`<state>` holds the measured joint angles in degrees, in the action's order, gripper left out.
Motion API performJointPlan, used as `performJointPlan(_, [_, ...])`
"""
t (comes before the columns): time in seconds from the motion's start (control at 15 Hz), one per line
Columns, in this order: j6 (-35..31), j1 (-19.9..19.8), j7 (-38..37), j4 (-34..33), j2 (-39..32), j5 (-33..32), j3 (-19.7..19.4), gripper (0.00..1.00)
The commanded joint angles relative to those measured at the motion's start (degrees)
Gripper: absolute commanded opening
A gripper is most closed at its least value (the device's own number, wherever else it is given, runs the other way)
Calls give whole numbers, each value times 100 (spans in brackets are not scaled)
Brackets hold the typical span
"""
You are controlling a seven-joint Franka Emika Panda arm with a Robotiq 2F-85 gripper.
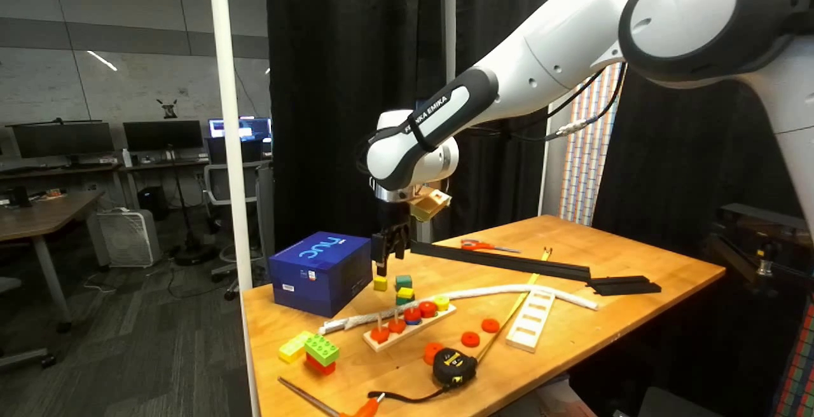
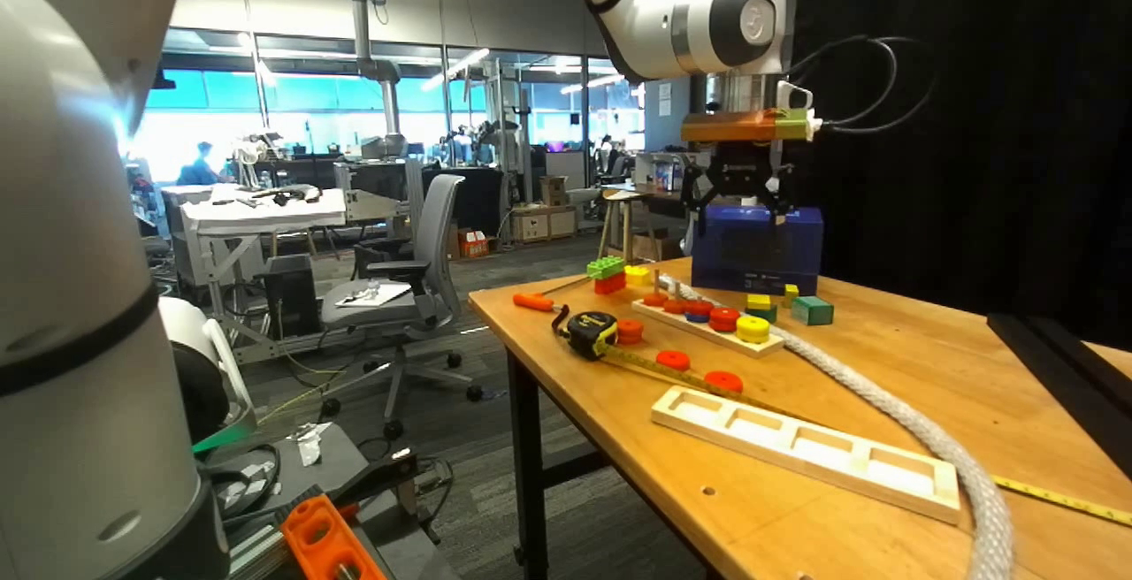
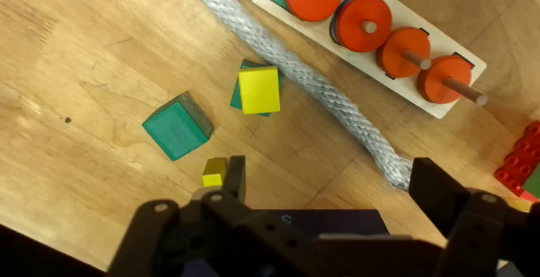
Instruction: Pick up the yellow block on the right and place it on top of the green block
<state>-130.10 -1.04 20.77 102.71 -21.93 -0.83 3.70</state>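
A small yellow block (image 1: 380,283) sits alone on the table close to the blue box. It also shows in an exterior view (image 2: 791,291) and, partly beside a finger, in the wrist view (image 3: 214,171). A green block (image 3: 177,129) stands near it with a bare top, seen also in both exterior views (image 1: 404,281) (image 2: 813,310). Another yellow block (image 3: 259,90) lies on top of another green block (image 2: 764,315), mostly covered from above. My gripper (image 3: 329,167) is open and empty above the table, near the blue box in both exterior views (image 1: 390,263) (image 2: 739,225).
The blue box (image 1: 321,274) stands at the table edge below my gripper. A white rope (image 3: 295,63) and a peg board with rings (image 3: 405,85) lie beside the blocks. A tape measure (image 1: 453,367), wooden frame (image 2: 805,447), toy bricks (image 1: 322,350) and black rails (image 1: 502,261) are also there.
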Motion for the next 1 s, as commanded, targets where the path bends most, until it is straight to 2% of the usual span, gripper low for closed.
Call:
performJointPlan(0.0, [-84,330,-1153,852,1000,-455,-150,100])
performJointPlan(0.4, [60,442,-2358,1754,2066,-1007,-127,100])
performJointPlan(0.6, [522,425,-3285,2112,2637,-1330,-89,100])
performJointPlan(0.93, [1254,325,-4297,2682,3688,-1348,79,100])
